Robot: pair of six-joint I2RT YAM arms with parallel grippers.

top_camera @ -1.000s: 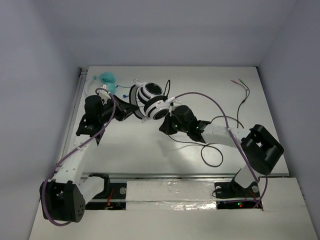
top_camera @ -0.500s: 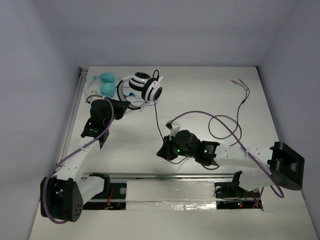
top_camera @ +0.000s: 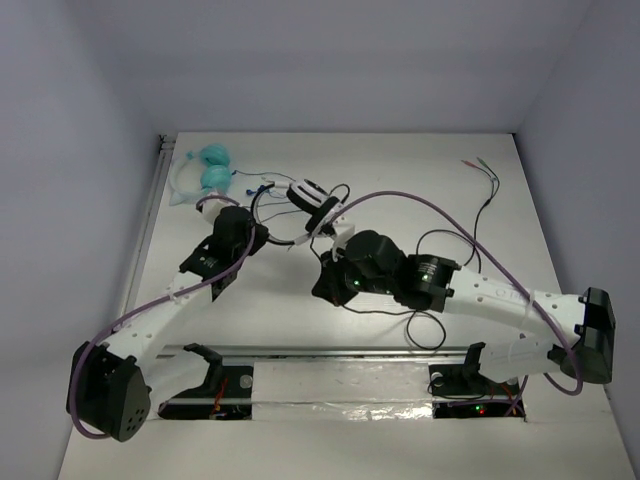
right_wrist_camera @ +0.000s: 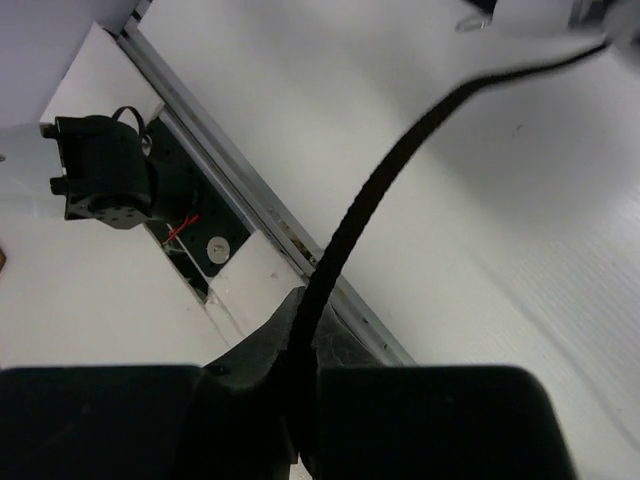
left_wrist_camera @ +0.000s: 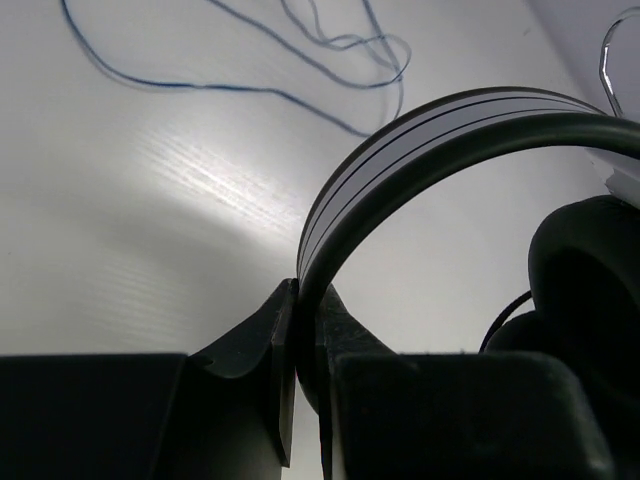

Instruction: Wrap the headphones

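Headphones (left_wrist_camera: pixel 430 130), white band w/ striped cups: L gripper (left_wrist_camera: pixel 305 320) clamps band as anchor; R gripper (right_wrist_camera: pixel 298 330) pinches thin black cable (right_wrist_camera: pixel 400 150), prob. for winding.

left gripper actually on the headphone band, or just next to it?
Touching. The left wrist view shows the left gripper shut on the band of the headphones, with no gap at either finger.

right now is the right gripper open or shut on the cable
Shut. In the right wrist view the right gripper has its fingers closed on the black cable, with no gap showing between them.
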